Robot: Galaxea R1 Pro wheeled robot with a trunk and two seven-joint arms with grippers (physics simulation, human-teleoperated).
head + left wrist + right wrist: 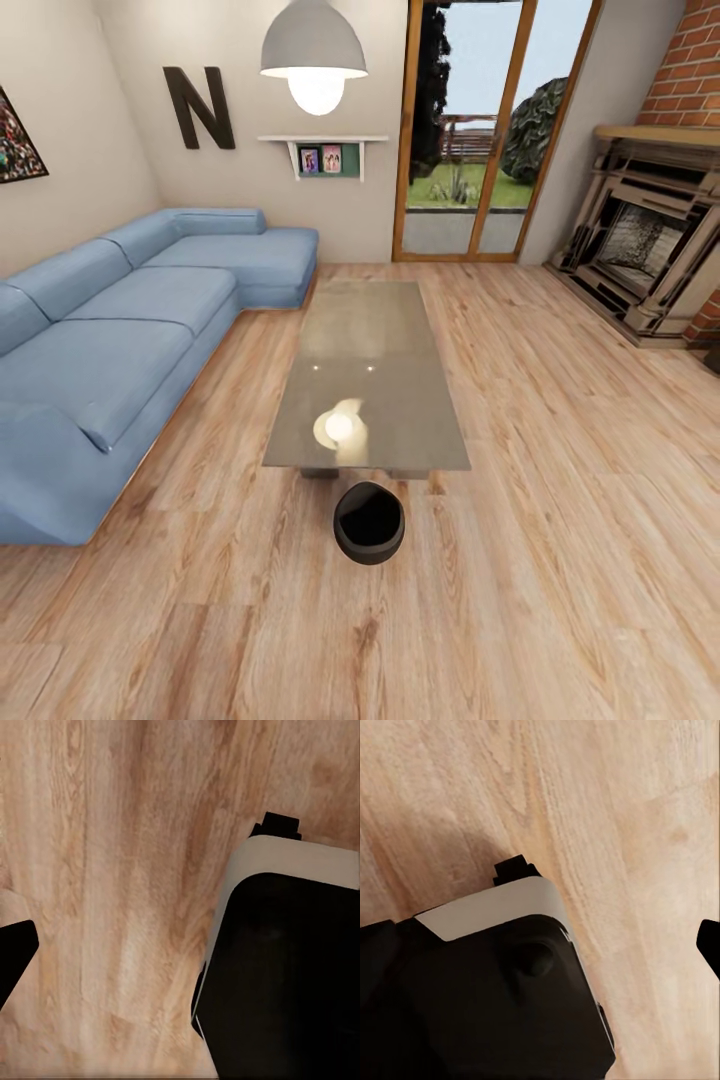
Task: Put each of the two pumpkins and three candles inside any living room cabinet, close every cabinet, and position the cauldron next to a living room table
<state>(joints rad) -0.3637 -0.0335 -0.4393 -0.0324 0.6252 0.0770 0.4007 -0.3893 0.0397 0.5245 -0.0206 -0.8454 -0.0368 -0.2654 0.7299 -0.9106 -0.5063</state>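
Observation:
The black round cauldron (369, 522) stands upright on the plank floor, its wide mouth facing up. It sits just off the near short end of the low grey coffee table (400, 400), a small gap from the table's base. One dark fingertip (15, 952) of my left gripper sits at the picture's edge over bare floor. A dark fingertip (710, 945) of my right gripper sits likewise at the edge, and nothing is held by either. The pumpkins, candles and cabinet are out of view.
A blue L-shaped sofa (120, 340) runs along the left. The brick fireplace (650, 240) is at the right and the glass garden door (480, 130) at the back. Both wrist views look down on my black-and-white base (292, 967) and the wood floor (560, 560).

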